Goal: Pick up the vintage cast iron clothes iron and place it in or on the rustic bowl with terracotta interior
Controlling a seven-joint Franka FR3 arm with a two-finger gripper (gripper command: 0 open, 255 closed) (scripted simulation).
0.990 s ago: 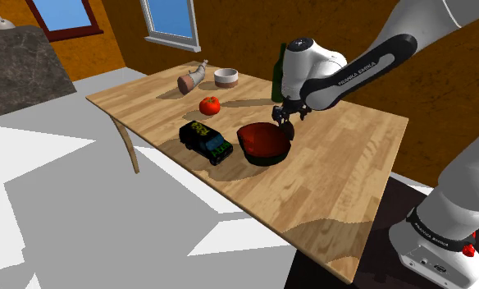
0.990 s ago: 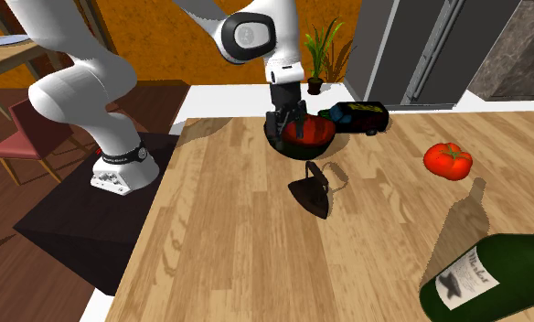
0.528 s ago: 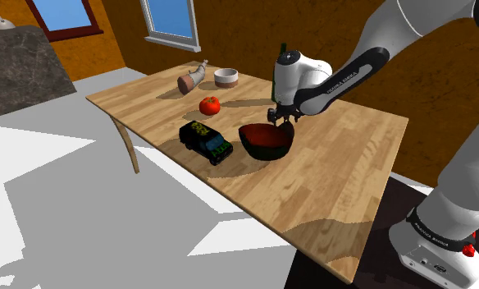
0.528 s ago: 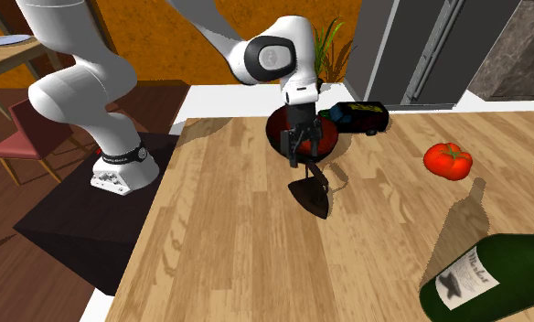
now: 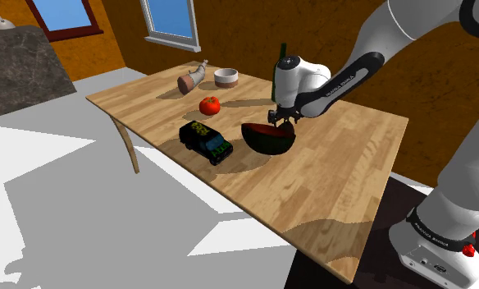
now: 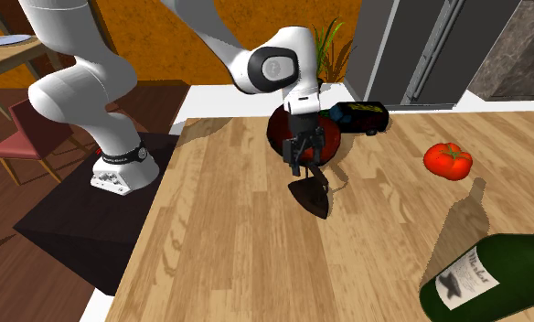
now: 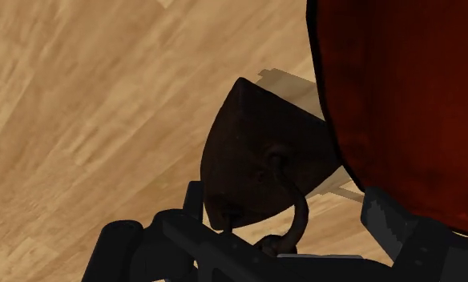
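The dark cast iron clothes iron [image 6: 313, 192] lies flat on the wooden table, its looped handle [image 7: 292, 204] pointing up at my hand. My black gripper [image 6: 304, 163] hangs open just above that handle, with one finger on each side and neither touching it. In the wrist view the iron [image 7: 256, 168] sits between the fingers [image 7: 401, 232]. Right beside it is the dark bowl [image 5: 266, 141] with the red interior [image 7: 401, 104]. The bowl leans, its opening tipped away from the shoulder camera. In the shoulder view my gripper [image 5: 279, 121] is at the bowl's far rim.
A black and green toy car [image 5: 207, 139] stands next to the bowl. A tomato [image 5: 210, 105], a small white bowl [image 5: 225, 77] and a horn-shaped thing [image 5: 193, 79] lie farther along the table. A green bottle [image 6: 494, 270] stands upright near the second exterior camera.
My hand has moved from over the bowl across its far rim and down onto the iron. The bowl has tipped, showing less of its red inside in the shoulder view. The fingers stayed open.
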